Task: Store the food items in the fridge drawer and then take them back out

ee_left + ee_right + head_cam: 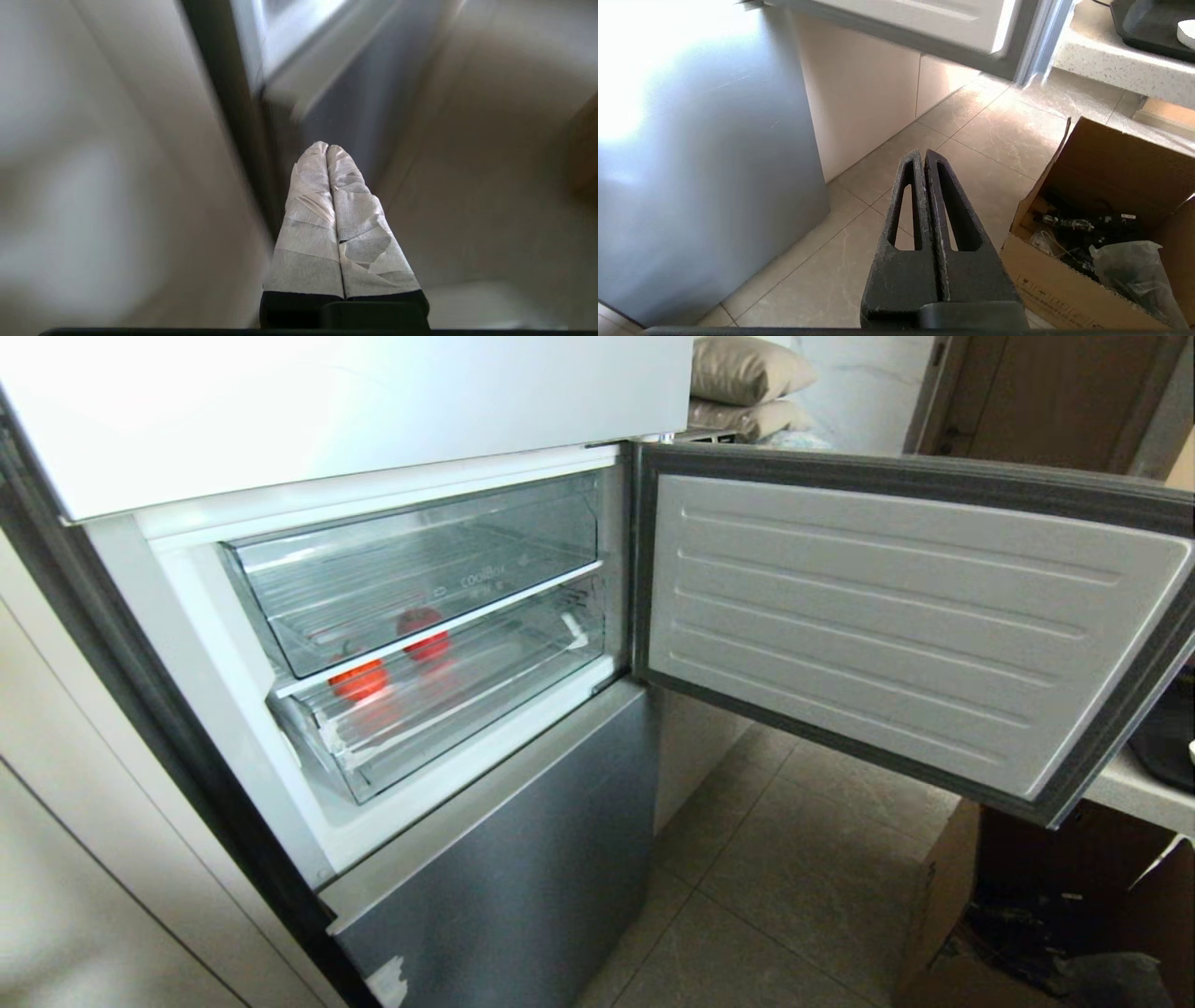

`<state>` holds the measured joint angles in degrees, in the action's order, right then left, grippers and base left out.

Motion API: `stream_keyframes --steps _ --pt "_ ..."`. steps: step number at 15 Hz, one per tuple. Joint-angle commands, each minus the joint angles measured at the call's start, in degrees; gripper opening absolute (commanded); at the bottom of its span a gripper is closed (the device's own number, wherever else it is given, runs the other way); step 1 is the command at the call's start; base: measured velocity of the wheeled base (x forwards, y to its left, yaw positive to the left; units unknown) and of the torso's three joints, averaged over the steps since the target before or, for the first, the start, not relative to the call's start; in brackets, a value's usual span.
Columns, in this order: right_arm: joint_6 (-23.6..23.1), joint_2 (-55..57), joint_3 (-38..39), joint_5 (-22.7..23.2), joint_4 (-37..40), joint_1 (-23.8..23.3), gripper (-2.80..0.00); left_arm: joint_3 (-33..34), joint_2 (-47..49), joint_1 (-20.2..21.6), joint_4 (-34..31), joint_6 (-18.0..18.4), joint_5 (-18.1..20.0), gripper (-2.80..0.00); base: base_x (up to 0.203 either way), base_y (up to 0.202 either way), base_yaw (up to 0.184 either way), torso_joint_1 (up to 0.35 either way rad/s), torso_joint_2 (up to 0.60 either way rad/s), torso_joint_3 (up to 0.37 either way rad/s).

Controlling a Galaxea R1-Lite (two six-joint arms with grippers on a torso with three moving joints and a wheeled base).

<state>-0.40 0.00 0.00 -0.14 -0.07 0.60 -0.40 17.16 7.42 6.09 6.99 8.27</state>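
Both grippers are clamped empty: left gripper (328, 148), right gripper (923, 155). Red food items (358, 679) lie stored inside the closed fridge drawer (448, 705), centre-left, awaiting removal

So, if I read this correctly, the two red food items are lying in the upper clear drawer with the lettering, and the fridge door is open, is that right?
Not quite: the head view shows the two red food items in the lower, shallow fridge drawer, beneath the lettered drawer. The fridge door is indeed open.
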Motion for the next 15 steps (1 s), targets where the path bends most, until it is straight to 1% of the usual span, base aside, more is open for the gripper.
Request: stream_keyframes --steps 1,2,3,4,5,6,8,9,10,11,15 --pt "-0.1 0.0 0.0 0.0 0.0 0.0 -2.80 0.4 -0.9 0.3 -3.5 1.6 -7.5 -2.80 0.000 0.000 0.000 0.000 0.00 0.000" --pt "0.0 0.1 0.0 0.0 0.0 0.0 -2.80 0.3 -0.9 -0.7 -5.0 1.6 -5.2 -2.80 0.000 0.000 0.000 0.000 0.00 0.000" --pt "0.0 0.1 0.0 0.0 0.0 0.0 -2.80 0.3 -1.1 -3.7 -5.4 1.1 -5.1 -2.80 0.000 0.000 0.000 0.000 0.00 0.000" --pt "0.1 0.0 0.0 0.0 0.0 0.0 -2.80 0.2 -1.3 -8.2 -5.6 0.2 -5.3 -2.80 0.000 0.000 0.000 0.000 0.00 0.000" --pt "0.1 0.1 0.0 0.0 0.0 0.0 -2.80 0.3 -1.7 -10.8 -5.8 -0.5 -5.5 -2.80 0.000 0.000 0.000 0.000 0.00 0.000" --pt "0.1 0.1 0.0 0.0 0.0 0.0 -2.80 0.3 -3.2 -11.1 -6.1 -0.8 -5.9 -2.80 0.000 0.000 0.000 0.000 0.00 0.000" --pt "0.2 0.0 0.0 0.0 0.0 0.0 -2.80 0.4 -11.6 -9.3 -6.1 -1.0 -6.5 -2.80 0.000 0.000 0.000 0.000 0.00 0.000" --pt "0.2 0.1 0.0 0.0 0.0 0.0 -2.80 0.4 -15.3 -8.7 -6.1 -2.0 -7.1 -2.80 0.000 0.000 0.000 0.000 0.00 0.000" --pt "0.4 0.1 0.0 0.0 0.0 0.0 -2.80 0.4 -17.0 -8.0 -6.1 -4.9 -7.7 -2.80 0.000 0.000 0.000 0.000 0.00 0.000" --pt "0.4 0.1 0.0 0.0 0.0 0.0 -2.80 0.4 -17.1 -7.5 -6.2 -6.7 -8.3 -2.80 0.000 0.000 0.000 0.000 0.00 0.000" --pt "0.4 0.1 0.0 0.0 0.0 0.0 -2.80 0.4 -17.1 -7.5 -6.2 -6.7 -8.3 -2.80 0.000 0.000 0.000 0.000 0.00 0.000"
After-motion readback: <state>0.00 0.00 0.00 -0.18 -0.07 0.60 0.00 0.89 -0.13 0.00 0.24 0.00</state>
